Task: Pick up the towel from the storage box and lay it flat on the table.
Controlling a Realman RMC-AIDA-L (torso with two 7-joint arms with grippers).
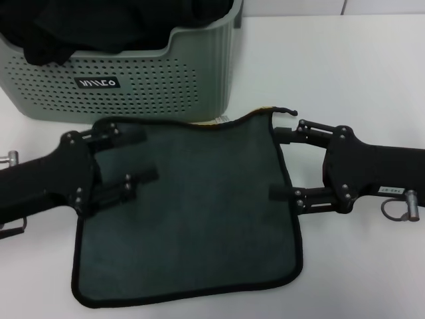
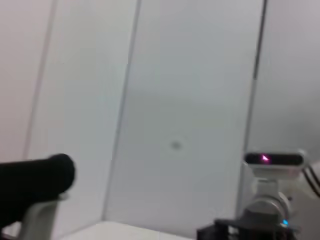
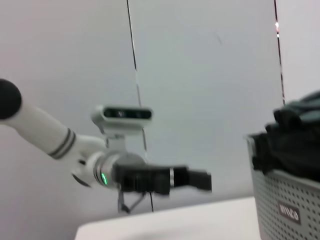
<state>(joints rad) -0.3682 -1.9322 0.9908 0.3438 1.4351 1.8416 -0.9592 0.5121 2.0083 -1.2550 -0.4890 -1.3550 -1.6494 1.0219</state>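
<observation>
The towel (image 1: 189, 212) lies flat, dark green-grey face up, just before the storage box (image 1: 133, 83), which holds black cloths (image 1: 99, 23). Left gripper (image 1: 136, 156) and right gripper (image 1: 284, 163) are moving, partly open, at its side edges.

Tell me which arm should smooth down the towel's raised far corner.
Right, probably. The right gripper, partly open, is beside the towel's lifted far corner, where yellow shows near the storage box. The left gripper, also partly open, lies over the opposite edge.

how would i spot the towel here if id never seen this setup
On the white table, look just in front of the grey-green basket. The towel lies spread between the left gripper and right gripper, dark green-grey with black edging, unlike the plain black cloths.
</observation>
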